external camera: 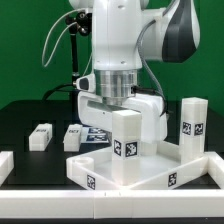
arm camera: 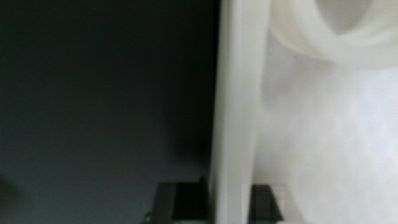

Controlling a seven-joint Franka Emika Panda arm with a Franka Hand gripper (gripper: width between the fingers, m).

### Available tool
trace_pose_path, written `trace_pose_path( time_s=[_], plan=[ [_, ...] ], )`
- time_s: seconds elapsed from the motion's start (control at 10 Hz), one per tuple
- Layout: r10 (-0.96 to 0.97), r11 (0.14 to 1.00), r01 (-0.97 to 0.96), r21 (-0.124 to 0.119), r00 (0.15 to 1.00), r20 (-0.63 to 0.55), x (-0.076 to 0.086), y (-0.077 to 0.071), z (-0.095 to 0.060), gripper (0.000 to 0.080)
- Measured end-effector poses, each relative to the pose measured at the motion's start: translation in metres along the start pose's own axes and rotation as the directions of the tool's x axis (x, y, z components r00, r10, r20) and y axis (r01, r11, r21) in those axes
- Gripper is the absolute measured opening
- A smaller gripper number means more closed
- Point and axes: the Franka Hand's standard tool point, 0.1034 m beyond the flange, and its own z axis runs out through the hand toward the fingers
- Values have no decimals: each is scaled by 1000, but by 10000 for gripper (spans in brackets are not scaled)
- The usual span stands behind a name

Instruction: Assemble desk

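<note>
The white desk panel (external camera: 120,168), a wide rimmed tray with small tags on its front wall, lies at the front middle. Two white legs stand upright on it. My gripper (external camera: 108,112) hangs right behind the nearer one at the panel's far rim, its fingertips hidden there. In the wrist view a thin white wall of the panel (arm camera: 228,110) runs between my two dark fingers (arm camera: 182,202), and my gripper (arm camera: 222,203) is shut on it. Two legs (external camera: 40,136) (external camera: 75,137) lie at the exterior view's left. The other upright leg (external camera: 190,120) stands at its right.
The marker board (external camera: 95,131) lies flat on the black table just behind the panel, under my hand. White border blocks sit at the front left (external camera: 5,165) and front right (external camera: 214,166). A green wall stands behind.
</note>
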Motion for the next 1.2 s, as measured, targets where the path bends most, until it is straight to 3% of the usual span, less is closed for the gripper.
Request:
trace_pose_path(
  time_s=[0.1, 0.4, 0.8, 0.9, 1.0, 1.1, 1.2],
  plan=[
    [-118, 993, 117, -14, 993, -9, 6, 2, -2, 65],
    [-459, 888, 458, -30, 888, -35, 22, -22, -2, 63],
    [-688, 725, 687, -48, 725, -32, 28, -21, -1, 63],
    [-750, 662, 748, -56, 661, -28, 31, -21, -3, 63],
    [-869, 495, 865, -79, 494, -27, 48, -26, -10, 63],
    [-894, 448, 890, -88, 447, -32, 59, -28, -13, 63],
    [-955, 297, 949, -101, 296, -26, 76, -33, -17, 62]
  ],
)
